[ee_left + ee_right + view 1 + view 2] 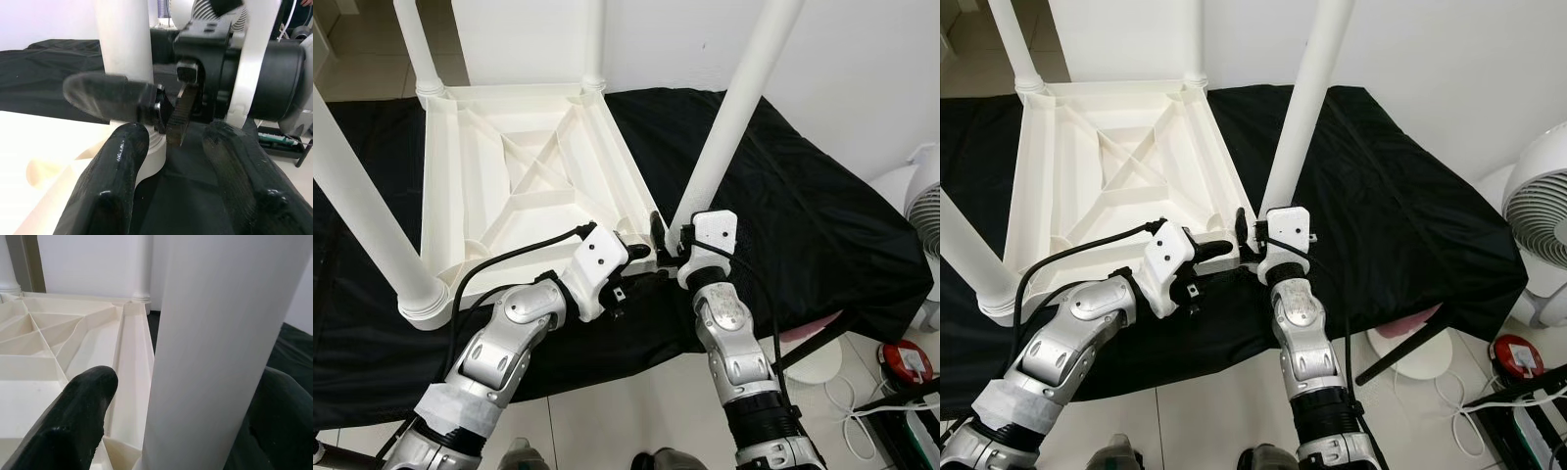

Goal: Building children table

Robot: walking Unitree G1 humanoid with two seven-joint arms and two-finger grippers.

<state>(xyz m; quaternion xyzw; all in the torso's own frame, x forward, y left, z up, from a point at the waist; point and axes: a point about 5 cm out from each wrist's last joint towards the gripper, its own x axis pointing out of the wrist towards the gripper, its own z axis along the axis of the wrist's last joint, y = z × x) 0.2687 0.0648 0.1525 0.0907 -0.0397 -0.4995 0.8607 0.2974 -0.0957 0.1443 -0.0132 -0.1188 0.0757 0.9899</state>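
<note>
Table: white plastic, upside down on black cloth, ribbed underside facing up.
Legs: four white round posts standing up from the corners.
Near-right leg: tilted, base at the table's corner socket, between the right gripper's fingers.

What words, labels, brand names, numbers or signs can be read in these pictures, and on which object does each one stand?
None can be read.
The round red object on the floor has a pale label, too small to read.
The white plastic upturned table, its white table leg, the black cloth and the white fan carry no visible text.
The left gripper and right gripper show no markings.
</note>
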